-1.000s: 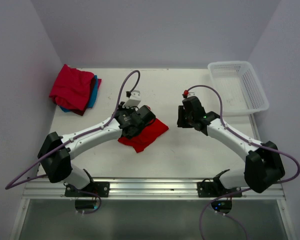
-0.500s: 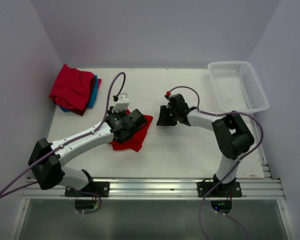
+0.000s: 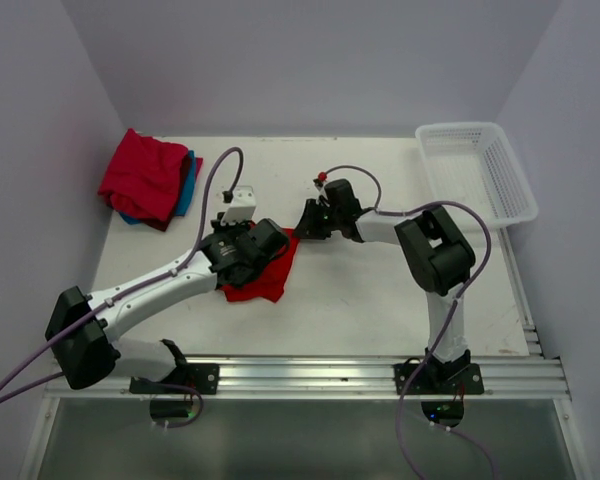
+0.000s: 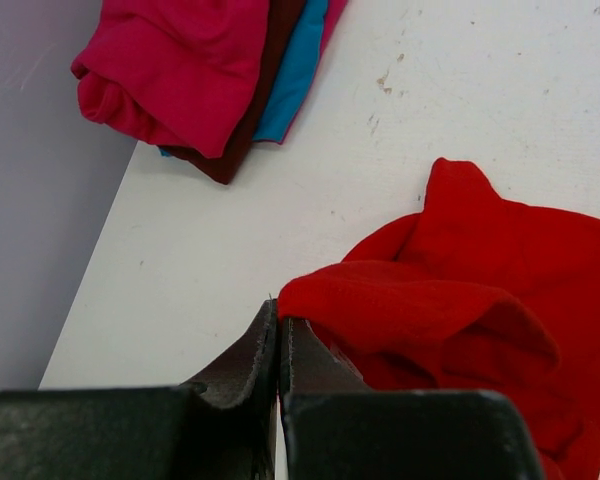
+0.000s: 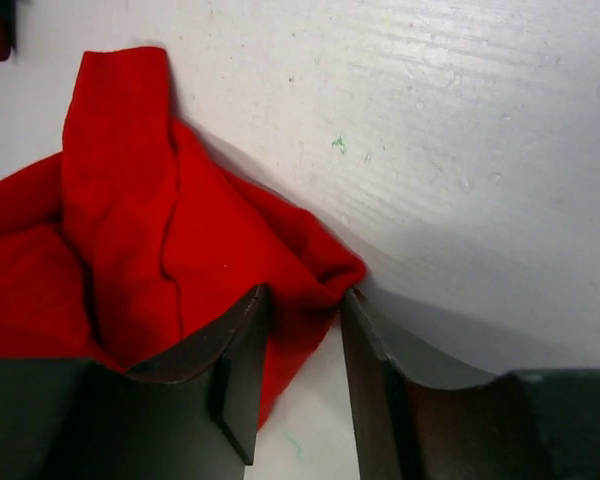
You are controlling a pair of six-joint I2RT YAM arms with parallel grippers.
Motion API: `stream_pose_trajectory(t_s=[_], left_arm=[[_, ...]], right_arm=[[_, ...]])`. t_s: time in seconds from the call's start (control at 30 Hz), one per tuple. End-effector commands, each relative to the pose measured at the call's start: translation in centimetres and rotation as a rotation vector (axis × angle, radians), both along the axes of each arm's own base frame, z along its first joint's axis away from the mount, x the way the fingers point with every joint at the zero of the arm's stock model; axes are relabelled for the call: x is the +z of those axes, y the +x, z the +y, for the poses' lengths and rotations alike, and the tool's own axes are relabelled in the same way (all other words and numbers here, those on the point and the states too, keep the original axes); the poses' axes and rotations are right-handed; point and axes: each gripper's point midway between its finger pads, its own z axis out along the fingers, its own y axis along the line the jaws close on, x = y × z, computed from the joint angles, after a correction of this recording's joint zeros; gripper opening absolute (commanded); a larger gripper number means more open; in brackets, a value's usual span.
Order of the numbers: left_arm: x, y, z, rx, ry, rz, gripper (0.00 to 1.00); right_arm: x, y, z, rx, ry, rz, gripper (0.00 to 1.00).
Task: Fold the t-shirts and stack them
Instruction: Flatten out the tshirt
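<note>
Table, seen from the near edge.

- 10 o'clock corner: a pile with the crimson-pink t-shirt on top and the teal-blue t-shirt under it, its edge showing on the 3 o'clock side. The left wrist view shows a dark maroon layer between them. I cannot tell whether that is a third garment or a lining.
- Just left of centre: the left gripper is well above the table, claw pressed together. A fold of the bright red t-shirt runs right into its tips, so it reads as pinched.
- The red shirt lies bunched and rumpled, well apart from the pile, which sits toward 10 o'clock from it.
- At the shirt's 2 o'clock corner: the right gripper, claw partly spread, with a corner of red cloth sitting between the fingers. It looks to me like a straddle rather than a firm squeeze.
- 2 o'clock corner: the white mesh basket, nothing visible inside.

Progress, as I judge it: two shirts are folded and stacked. The red one is not yet flattened, folded or added to the pile.

Hard to see: the left arm's wrist covers much of the red shirt from above, so sleeves and collar cannot be made out. How neat the pile's lower layers are is also hidden.
</note>
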Motion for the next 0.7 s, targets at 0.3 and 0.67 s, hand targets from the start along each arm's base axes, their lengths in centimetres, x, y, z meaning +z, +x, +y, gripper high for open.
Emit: stream_pose_trajectory(t_s=[0.3, 0.67], left_arm=[[1.8, -0.1, 1.1, 0.033, -0.033, -0.094, 0.0], [1.4, 0.2, 0.8, 0.031, -0.036, -0.096, 0.0]], right_arm=[[2.7, 0.1, -3.2, -0.066, -0.18, -0.121, 0.0], [17.9, -4.1, -14.7, -0.228, -0.487, -0.423, 0.0]])
